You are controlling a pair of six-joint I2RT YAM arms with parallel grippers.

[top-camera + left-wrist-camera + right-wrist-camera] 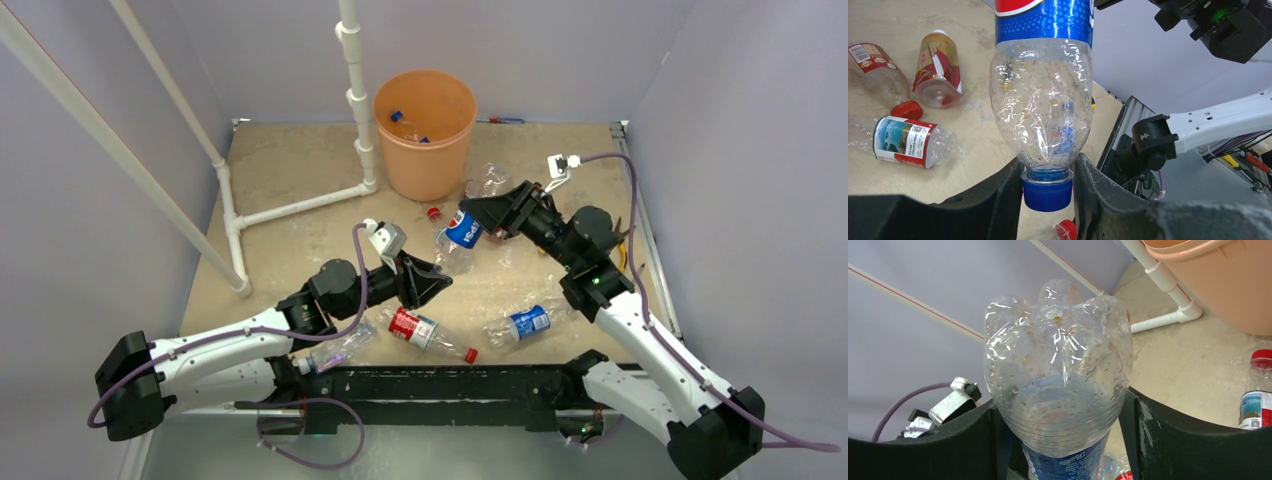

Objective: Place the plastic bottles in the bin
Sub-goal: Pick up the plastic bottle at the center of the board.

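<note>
A clear Pepsi bottle (462,230) with a blue label hangs in the air between both arms. My left gripper (437,275) is shut on its blue cap (1047,192), one finger on each side of the cap. My right gripper (477,216) is closing on the bottle's other end, its fingers (1153,435) on both sides just below the lobed base (1058,355). The orange bin (425,130) stands at the back, behind the right gripper, with blue-capped bottles (400,117) inside. More bottles lie on the table: a red-labelled one (420,330) and a blue-labelled one (525,323).
A white pipe frame (360,110) stands just left of the bin. A clear bottle (335,352) lies under the left arm, a crumpled one (488,180) beside the bin, and a red-capped one (435,213) near the held bottle. A black rail (450,385) runs along the near edge.
</note>
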